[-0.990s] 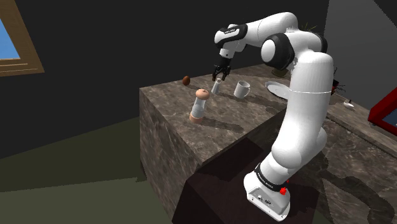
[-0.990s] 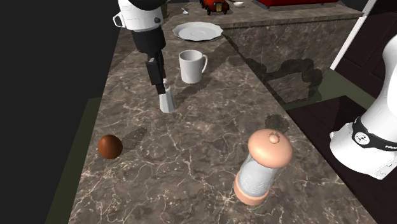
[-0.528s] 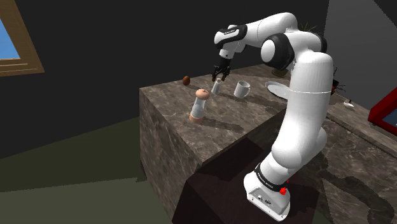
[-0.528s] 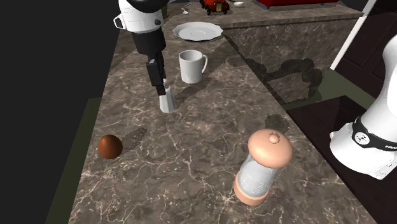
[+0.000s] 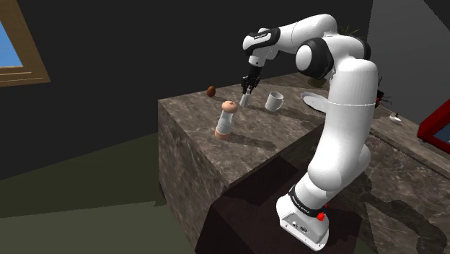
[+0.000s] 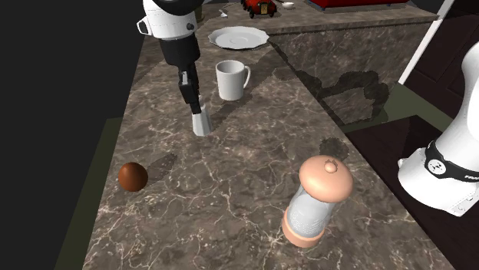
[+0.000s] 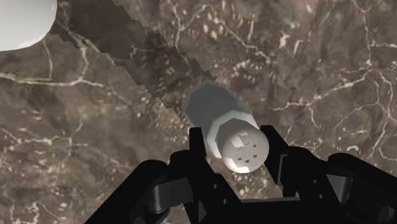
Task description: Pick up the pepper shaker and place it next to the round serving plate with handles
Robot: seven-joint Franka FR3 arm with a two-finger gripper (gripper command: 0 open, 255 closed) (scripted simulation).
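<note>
Fingers [image 7: 198,143] are clamping the cap of the pepper shaker [image 7: 240,147] from 2 sides in the wrist view, with the gripper [image 7: 238,151] sitting right over the cap. The cap is pale and is showing a cluster of small holes, and the shaker's faceted grey-white body is running away from the camera down to the dark veined counter [image 7: 318,63]. A curved edge of the white mug [image 7: 19,22] is showing well apart from the shaker. In the shoulder view the arm [image 5: 346,94] is reaching from its stand [image 5: 306,224] up and to the left, and the gripper [image 5: 247,88] is pointing down onto the shaker [image 5: 245,100]. The shaker is standing upright on the counter, between the brown ball [image 5: 210,91] and the mug [image 5: 273,101]. The tall pink grinder [image 5: 226,120] is standing nearer the counter's front edge, and the white plate [image 5: 315,99] is partly hiding behind the arm. In the second exterior view the shaker [image 6: 202,124] is resting with its base on the counter [image 6: 230,176], gripper [image 6: 195,103] on its top. The mug [image 6: 230,80] is standing near it, towards the plate [image 6: 238,37], which is well apart from the shaker. The ball [image 6: 132,176] and the grinder [image 6: 316,201] are sitting in the foreground.
</note>
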